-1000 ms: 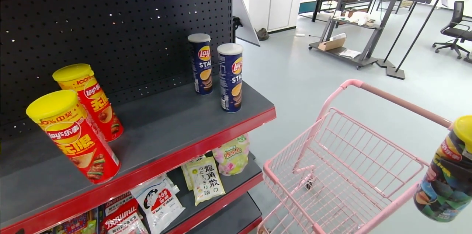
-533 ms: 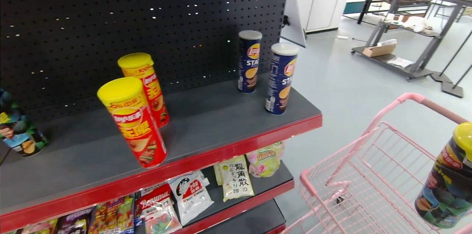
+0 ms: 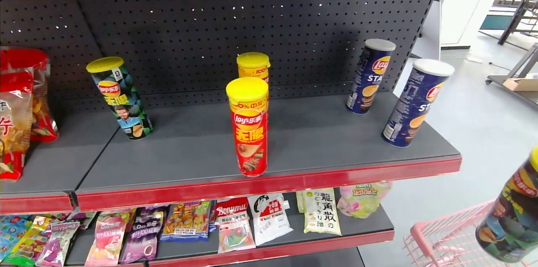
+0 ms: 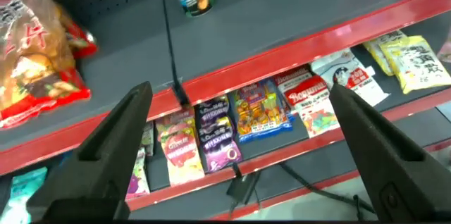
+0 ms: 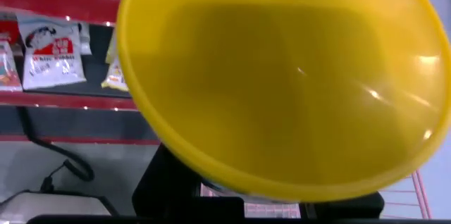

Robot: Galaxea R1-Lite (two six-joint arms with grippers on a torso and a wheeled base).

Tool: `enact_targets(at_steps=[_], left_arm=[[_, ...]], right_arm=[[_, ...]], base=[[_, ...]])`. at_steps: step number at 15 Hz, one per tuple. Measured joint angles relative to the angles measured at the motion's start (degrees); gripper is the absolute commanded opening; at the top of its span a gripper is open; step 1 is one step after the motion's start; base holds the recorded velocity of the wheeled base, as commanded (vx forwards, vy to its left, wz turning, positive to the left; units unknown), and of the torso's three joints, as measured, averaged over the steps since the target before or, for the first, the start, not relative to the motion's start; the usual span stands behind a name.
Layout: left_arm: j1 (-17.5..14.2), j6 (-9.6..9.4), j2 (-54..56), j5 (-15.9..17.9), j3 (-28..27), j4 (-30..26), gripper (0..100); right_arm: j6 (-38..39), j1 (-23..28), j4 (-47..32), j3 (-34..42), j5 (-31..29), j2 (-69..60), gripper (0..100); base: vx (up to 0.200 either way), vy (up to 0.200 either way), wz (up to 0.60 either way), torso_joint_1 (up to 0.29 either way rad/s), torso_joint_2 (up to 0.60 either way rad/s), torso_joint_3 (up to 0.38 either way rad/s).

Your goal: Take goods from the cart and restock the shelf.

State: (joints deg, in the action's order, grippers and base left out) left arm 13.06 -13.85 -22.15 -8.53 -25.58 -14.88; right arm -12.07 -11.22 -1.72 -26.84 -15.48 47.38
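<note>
a dark grey shelf board (image 3: pixel 319 132) with a red front edge stands before a black pegboard back (image 3: pixel 210 19) and carries five upright chip cans. a green-and-black can (image 3: pixel 120 99) with a yellow lid stands toward the left. a red can (image 3: pixel 249 128) stands near the front edge, with a second red can (image 3: pixel 253 66) right behind it. a navy can (image 3: pixel 370 76) stands at the back right, and another navy can (image 3: pixel 417 103) nearer the right corner. big crisp bags (image 3: pixel 17 111) fill the neighbouring section on the left. the lower shelf (image 3: pixel 294 250) holds rows of sweet packets (image 3: pixel 269 223) lying flat.

off the shelf's right end, the held can (image 3: pixel 510 216), dark and many-coloured, hangs above a corner of the pink wire cart (image 3: pixel 441 239). the right gripper (image 5: pixel 257 206) grips this can, with black fingers on either side below its yellow lid (image 5: pixel 282 76).

the left gripper (image 4: pixel 243 150) sits low before the lower shelf, jaws spread wide with nothing between them.

beyond the shelving lie a pale grey floor (image 3: pixel 483 132) and a cardboard box (image 3: pixel 521 84) on a low rack.
</note>
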Motion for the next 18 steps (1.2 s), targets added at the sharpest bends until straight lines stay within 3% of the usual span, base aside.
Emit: enact_targets(at_steps=[6,18], left_arm=[[0.0,-0.05,0.4,0.1,0.1,-0.1,100],[0.0,-0.09,1.0,0.0,0.1,-0.1,100]], right_arm=[[2.4,2.2,-0.1,2.8,0.1,-6.7,0],[2.4,2.5,0.0,3.2,0.1,-8.3,0]], base=[[0.0,0.2,0.0,0.003,0.0,0.004],[0.0,0.2,0.0,0.0,0.0,0.006]])
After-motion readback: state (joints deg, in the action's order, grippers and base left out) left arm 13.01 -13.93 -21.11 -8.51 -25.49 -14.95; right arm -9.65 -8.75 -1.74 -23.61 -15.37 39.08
